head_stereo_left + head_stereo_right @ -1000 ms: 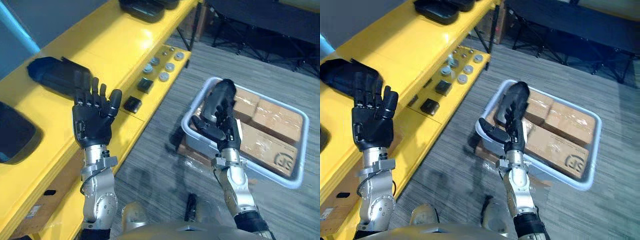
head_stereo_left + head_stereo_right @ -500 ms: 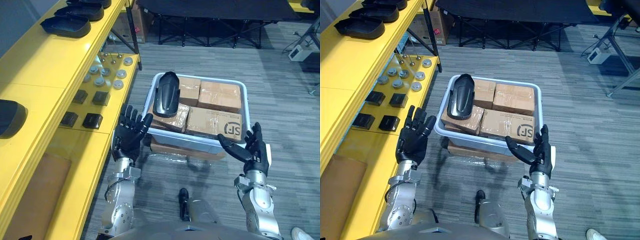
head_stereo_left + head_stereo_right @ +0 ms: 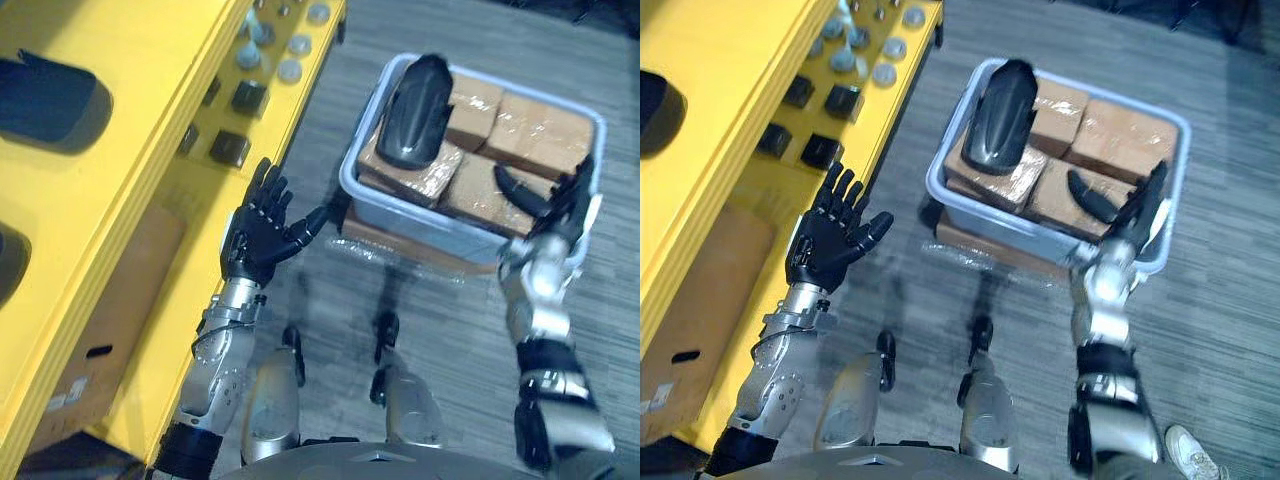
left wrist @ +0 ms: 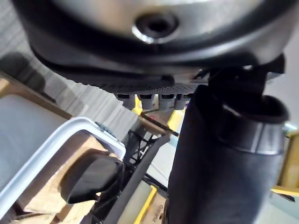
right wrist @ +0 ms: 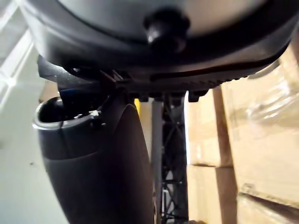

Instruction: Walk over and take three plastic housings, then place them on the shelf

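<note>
Left eye view: a dark plastic housing [image 3: 413, 98] lies on cardboard boxes [image 3: 540, 120] in the crate [image 3: 420, 226], beside the yellow shelf [image 3: 130, 150]; I'd judge it light, stiff, slick, best gripped across its narrow sides. Right eye view: left hand [image 3: 830, 245] and right hand [image 3: 1132, 218] both spread, empty. Left wrist view: the crate's rim stands in the way.

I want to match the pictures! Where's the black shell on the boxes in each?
Left eye view: black housing on the cardboard boxes, at the grey bin's left end.
Right eye view: housing, upper middle.
Left wrist view: probably the dark shape behind the bin's pale rim.
Right wrist view: match by the boxes.
Shared landmark: the boxes.
</note>
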`<state>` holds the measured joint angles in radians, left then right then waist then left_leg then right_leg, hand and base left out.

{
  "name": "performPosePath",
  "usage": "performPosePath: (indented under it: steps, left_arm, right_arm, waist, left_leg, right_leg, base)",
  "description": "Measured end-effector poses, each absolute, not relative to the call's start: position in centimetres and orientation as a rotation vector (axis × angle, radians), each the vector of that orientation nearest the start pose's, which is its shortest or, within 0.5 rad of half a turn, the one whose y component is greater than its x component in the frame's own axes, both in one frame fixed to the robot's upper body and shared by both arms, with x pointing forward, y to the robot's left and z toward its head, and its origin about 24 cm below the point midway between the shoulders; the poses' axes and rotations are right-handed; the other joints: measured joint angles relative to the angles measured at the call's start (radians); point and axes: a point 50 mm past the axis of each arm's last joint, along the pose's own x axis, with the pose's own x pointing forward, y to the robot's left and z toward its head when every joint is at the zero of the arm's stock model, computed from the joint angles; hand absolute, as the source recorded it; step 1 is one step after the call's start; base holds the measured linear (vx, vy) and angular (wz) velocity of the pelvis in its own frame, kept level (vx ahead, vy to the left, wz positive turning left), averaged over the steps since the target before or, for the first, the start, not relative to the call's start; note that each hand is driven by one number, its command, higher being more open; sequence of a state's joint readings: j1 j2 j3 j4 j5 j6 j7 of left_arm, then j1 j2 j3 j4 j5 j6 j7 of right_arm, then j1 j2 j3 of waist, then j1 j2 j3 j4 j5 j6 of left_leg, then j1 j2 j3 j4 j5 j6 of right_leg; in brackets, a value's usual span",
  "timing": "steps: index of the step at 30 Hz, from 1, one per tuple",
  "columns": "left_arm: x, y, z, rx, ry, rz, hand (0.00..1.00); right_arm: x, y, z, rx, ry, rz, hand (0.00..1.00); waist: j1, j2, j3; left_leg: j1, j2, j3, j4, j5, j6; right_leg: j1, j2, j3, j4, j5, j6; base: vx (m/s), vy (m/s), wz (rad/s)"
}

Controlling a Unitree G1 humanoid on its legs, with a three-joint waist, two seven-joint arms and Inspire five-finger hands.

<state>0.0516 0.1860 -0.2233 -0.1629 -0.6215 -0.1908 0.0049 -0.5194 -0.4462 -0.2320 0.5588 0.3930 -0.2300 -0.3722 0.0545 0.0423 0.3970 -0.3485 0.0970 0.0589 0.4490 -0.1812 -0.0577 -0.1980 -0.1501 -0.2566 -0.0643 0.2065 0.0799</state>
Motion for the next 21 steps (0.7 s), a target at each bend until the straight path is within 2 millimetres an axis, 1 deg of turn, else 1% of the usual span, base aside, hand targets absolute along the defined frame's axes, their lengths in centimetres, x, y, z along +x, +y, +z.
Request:
performPosePath:
  steps: [2, 3, 4, 6, 8, 9, 11, 13, 14, 15, 16, 17, 20, 21]
  left_arm:
    - [24.0, 12.7, 7.5, -0.482, -0.184, -0.225, 1.00]
    - [24.1, 12.5, 7.3, -0.485, -0.176, -0.232, 1.00]
    - [24.5, 12.0, 7.0, -0.492, -0.157, -0.239, 1.00]
    - [24.7, 11.8, 6.4, -0.503, -0.134, -0.233, 1.00]
    - [25.2, 11.7, 5.8, -0.497, -0.108, -0.222, 1.00]
    - [25.2, 11.8, 5.6, -0.496, -0.101, -0.214, 1.00]
    - [25.3, 11.6, 5.0, -0.494, -0.076, -0.205, 1.00]
    - [25.2, 11.7, 4.6, -0.511, -0.065, -0.183, 1.00]
    - [25.1, 11.6, 4.2, -0.509, -0.048, -0.178, 1.00]
    - [25.2, 11.3, 3.8, -0.505, -0.026, -0.178, 1.00]
    - [25.3, 11.2, 3.8, -0.503, -0.023, -0.179, 1.00]
    - [25.3, 11.1, 3.5, -0.499, -0.011, -0.178, 1.00]
    - [25.4, 11.0, 3.3, -0.497, -0.005, -0.165, 1.00]
    - [25.5, 10.9, 3.0, -0.494, 0.009, -0.161, 1.00]
  right_arm:
    - [34.0, -31.6, 15.2, 0.099, -0.296, -0.673, 1.00]
    - [34.4, -31.8, 15.8, 0.086, -0.295, -0.675, 1.00]
    - [35.0, -32.1, 17.0, 0.060, -0.293, -0.676, 1.00]
    - [35.9, -32.0, 18.6, 0.021, -0.306, -0.664, 1.00]
    - [36.4, -32.2, 19.9, -0.011, -0.311, -0.663, 1.00]
    - [36.5, -32.2, 20.1, -0.006, -0.307, -0.664, 1.00]
    - [36.8, -32.7, 21.0, -0.024, -0.287, -0.682, 1.00]
    - [37.3, -32.9, 21.7, -0.043, -0.241, -0.691, 1.00]
    - [37.2, -33.3, 21.8, -0.055, -0.221, -0.705, 1.00]
    - [37.0, -34.0, 22.2, -0.066, -0.201, -0.726, 1.00]
    - [36.9, -34.4, 22.4, -0.071, -0.188, -0.737, 1.00]
    - [36.6, -35.3, 22.9, -0.087, -0.162, -0.760, 1.00]
    - [36.1, -36.8, 23.3, -0.087, -0.083, -0.807, 1.00]
    - [35.7, -37.5, 23.2, -0.084, -0.033, -0.833, 1.00]
  waist:
    - [0.017, 0.013, 0.008]
    - [0.024, 0.019, 0.012]
    - [0.031, 0.030, 0.021]
    - [0.037, 0.047, 0.029]
    - [0.058, 0.061, 0.041]
    - [0.062, 0.065, 0.044]
    - [0.079, 0.083, 0.056]
    - [0.087, 0.088, 0.059]
    - [0.093, 0.092, 0.060]
    - [0.099, 0.104, 0.068]
    - [0.101, 0.111, 0.072]
    - [0.108, 0.123, 0.078]
    - [0.114, 0.132, 0.082]
    - [0.118, 0.144, 0.088]
  left_leg:
    - [-0.026, -0.004, -0.020, 0.012, 0.001, 0.001]
    - [-0.029, -0.004, -0.023, 0.015, 0.001, 0.001]
    - [-0.033, -0.008, -0.033, 0.017, 0.001, 0.001]
    - [-0.048, -0.017, -0.050, 0.020, 0.002, 0.002]
    - [-0.061, -0.020, -0.062, 0.027, 0.002, 0.002]
    - [-0.063, -0.020, -0.067, 0.029, 0.002, 0.002]
    - [-0.065, -0.020, -0.076, 0.034, 0.002, 0.003]
    - [-0.081, -0.027, -0.080, 0.037, 0.005, 0.009]
    - [-0.085, -0.031, -0.082, 0.037, 0.007, 0.012]
    - [-0.088, -0.036, -0.084, 0.042, 0.008, 0.014]
    - [-0.094, -0.037, -0.085, 0.048, 0.007, 0.016]
    - [-0.108, -0.041, -0.087, 0.062, 0.005, 0.020]
    - [-0.155, -0.050, -0.090, 0.086, 0.008, 0.027]
    - [-0.166, -0.050, -0.090, 0.096, 0.007, 0.028]
  right_leg:
    - [-0.005, 0.001, -0.016, -0.010, 0.015, 0.006]
    - [-0.005, 0.001, -0.018, -0.010, 0.017, 0.006]
    - [-0.004, 0.000, -0.025, -0.009, 0.019, 0.008]
    - [-0.008, -0.006, -0.043, -0.008, 0.020, 0.008]
    - [-0.012, -0.006, -0.049, -0.005, 0.021, 0.010]
    - [-0.012, -0.006, -0.056, -0.003, 0.021, 0.010]
    - [-0.015, -0.007, -0.066, 0.015, 0.021, 0.010]
    - [-0.034, -0.014, -0.070, 0.029, 0.020, 0.009]
    - [-0.037, -0.018, -0.072, 0.031, 0.020, 0.009]
    - [-0.039, -0.024, -0.075, 0.041, 0.020, 0.009]
    - [-0.044, -0.026, -0.078, 0.049, 0.019, 0.008]
    - [-0.053, -0.030, -0.083, 0.052, 0.018, 0.007]
    - [-0.084, -0.038, -0.095, 0.054, 0.016, 0.005]
    - [-0.092, -0.039, -0.096, 0.062, 0.016, 0.005]
  base:
    - [-0.01, 0.058, 0.22]
    - [0.00, 0.057, 0.17]
    - [-0.01, 0.055, 0.17]
    - [-0.01, 0.073, 0.22]
    - [-0.02, 0.063, 0.17]
    - [-0.03, 0.042, 0.17]
    - [-0.04, 0.034, 0.11]
    - [-0.06, 0.051, 0.08]
    - [-0.08, 0.067, 0.10]
    - [-0.07, 0.062, 0.07]
    - [-0.09, 0.073, 0.06]
    - [-0.08, 0.061, 0.04]
    - [-0.11, 0.059, 0.05]
    - [-0.12, 0.067, 0.00]
